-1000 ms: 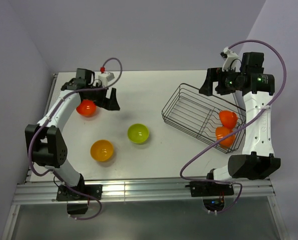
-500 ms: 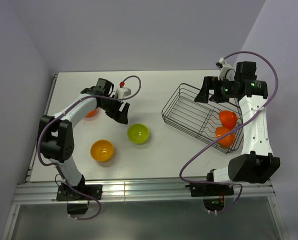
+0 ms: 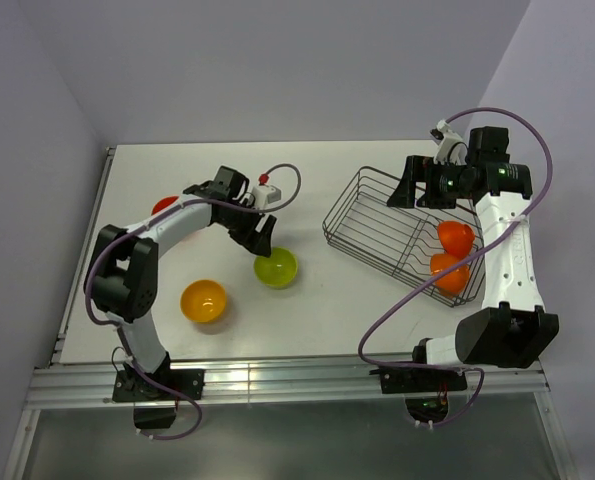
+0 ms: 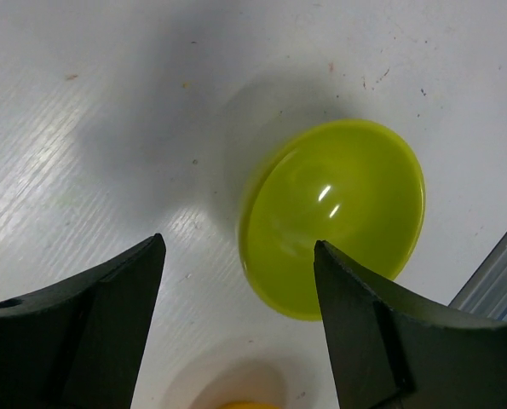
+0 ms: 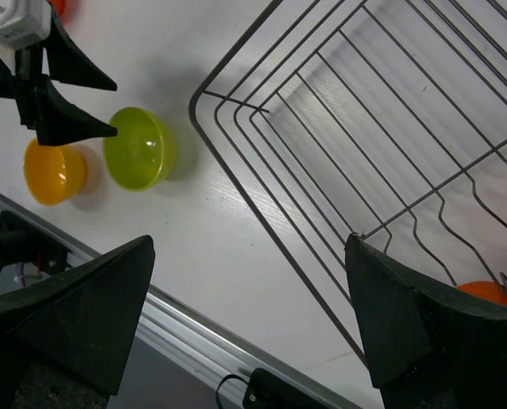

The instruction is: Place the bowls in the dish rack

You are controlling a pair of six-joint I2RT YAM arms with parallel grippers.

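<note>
The lime green bowl (image 3: pixel 275 267) stands upright on the table mid-front. My left gripper (image 3: pixel 260 240) hovers open just over its far rim; in the left wrist view the bowl (image 4: pixel 338 213) lies mostly by the right finger, the rim between the fingertips (image 4: pixel 239 245). A yellow-orange bowl (image 3: pixel 204 300) sits front left. A red-orange bowl (image 3: pixel 163 206) peeks from behind the left arm. The dark wire dish rack (image 3: pixel 377 215) holds two red-orange bowls (image 3: pixel 455 237) on edge at its near end. My right gripper (image 3: pixel 409 182) is open and empty above the rack's far end (image 5: pixel 195 119). No white bowl shows.
The right arm's purple cable (image 3: pixel 397 300) loops over the table in front of the rack. The metal rail of the table's front edge (image 3: pixel 277 378) runs along the bottom. The right wrist view shows the lime bowl (image 5: pixel 138 146) and the yellow-orange bowl (image 5: pixel 53 170) left of the rack.
My left gripper has swung right from the red-orange bowl at back left to above the lime green bowl. The right gripper shifted slightly over the rack's far end.
</note>
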